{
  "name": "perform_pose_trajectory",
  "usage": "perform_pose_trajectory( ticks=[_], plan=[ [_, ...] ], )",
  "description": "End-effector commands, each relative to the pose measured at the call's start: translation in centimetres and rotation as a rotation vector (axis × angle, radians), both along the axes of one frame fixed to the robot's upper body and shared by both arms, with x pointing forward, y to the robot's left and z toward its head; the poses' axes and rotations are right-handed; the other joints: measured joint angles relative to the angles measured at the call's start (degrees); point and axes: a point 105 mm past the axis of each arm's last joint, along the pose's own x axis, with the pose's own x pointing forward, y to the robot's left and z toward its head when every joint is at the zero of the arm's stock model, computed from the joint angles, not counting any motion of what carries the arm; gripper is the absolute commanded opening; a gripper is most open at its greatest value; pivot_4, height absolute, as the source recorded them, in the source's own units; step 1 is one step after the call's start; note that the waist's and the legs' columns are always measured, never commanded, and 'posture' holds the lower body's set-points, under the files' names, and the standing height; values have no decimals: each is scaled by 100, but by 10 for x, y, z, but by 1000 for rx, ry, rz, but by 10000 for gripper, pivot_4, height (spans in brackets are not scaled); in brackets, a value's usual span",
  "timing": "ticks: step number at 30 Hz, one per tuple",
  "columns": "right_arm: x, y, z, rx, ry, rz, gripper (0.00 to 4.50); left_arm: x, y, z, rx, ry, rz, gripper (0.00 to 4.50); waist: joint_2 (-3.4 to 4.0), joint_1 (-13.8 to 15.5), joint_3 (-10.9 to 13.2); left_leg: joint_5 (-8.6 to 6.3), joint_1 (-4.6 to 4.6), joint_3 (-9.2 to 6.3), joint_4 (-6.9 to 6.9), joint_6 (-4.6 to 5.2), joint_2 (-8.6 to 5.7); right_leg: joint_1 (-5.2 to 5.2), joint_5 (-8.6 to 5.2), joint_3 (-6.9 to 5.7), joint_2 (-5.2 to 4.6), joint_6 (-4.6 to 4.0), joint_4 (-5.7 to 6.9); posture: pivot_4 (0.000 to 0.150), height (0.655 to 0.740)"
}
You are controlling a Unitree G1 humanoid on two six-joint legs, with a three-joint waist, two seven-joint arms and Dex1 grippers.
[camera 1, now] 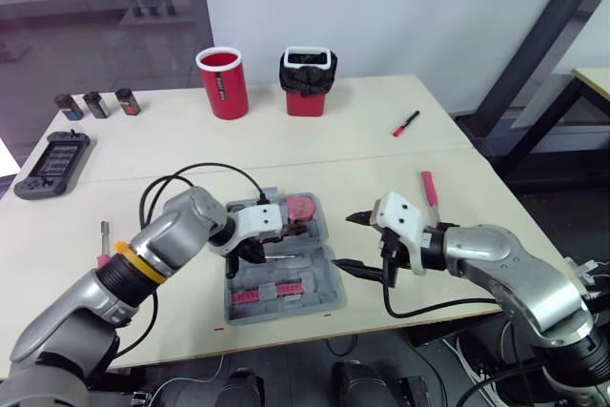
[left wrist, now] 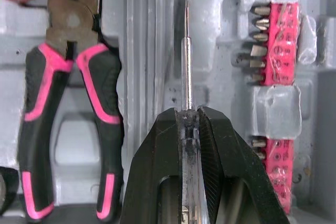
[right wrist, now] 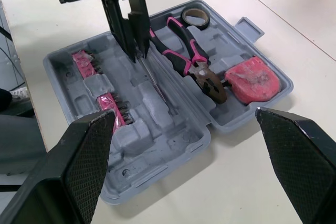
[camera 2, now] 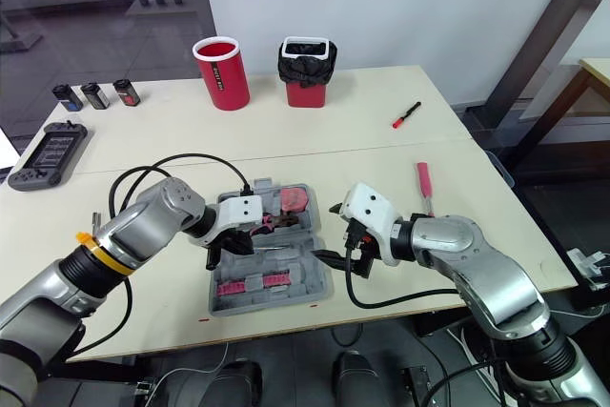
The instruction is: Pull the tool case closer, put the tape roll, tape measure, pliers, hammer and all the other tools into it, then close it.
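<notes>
My left gripper [left wrist: 188,116] clenched on slim screwdriver [left wrist: 187,61], shaft jutting past fingertips [left wrist: 165,127] along middle groove of open tool case [right wrist: 163,169], lined up to seat; pliers [left wrist: 68,77] nested beside. My right gripper [camera 1: 351,241] spread empty off case edge, probably to steady it.

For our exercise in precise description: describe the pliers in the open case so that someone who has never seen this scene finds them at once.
Start at the grey tool case lying open on the light table. Inside it, the pliers lie beside the tape roll and the pink tape measure. They alone have two black handles edged in pink.
</notes>
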Motion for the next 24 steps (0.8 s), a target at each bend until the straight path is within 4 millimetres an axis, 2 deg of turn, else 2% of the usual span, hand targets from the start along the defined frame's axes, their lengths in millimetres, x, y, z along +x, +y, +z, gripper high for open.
perform_pose_trajectory(
  ticks=[1, 12, 24],
  plan=[
    [-4, 6, 10, 19, -41, 21, 45000, 2, -6, 8, 19, -30, -21, 688, 0, 0, 0, 0, 0, 0, 2, 0, 0, 0, 0, 0, 0, 0, 3, 1500, 7387],
    [-4, 6, 9, 30, -36, 6, 45000, 2, -6, 6, 30, -46, -38, 688, 0, -3, 0, -1, 0, -3, 64, 1, 0, 7, -2, 5, 0, 1, 44, 1500, 7387],
    [-5, 6, 7, 31, -28, 0, 45000, 2, -11, 5, 18, -59, -56, 688, 0, -4, 0, -3, -3, -3, 67, 5, 0, 8, -2, 7, 1, 1, 44, 1500, 7387]
  ],
)
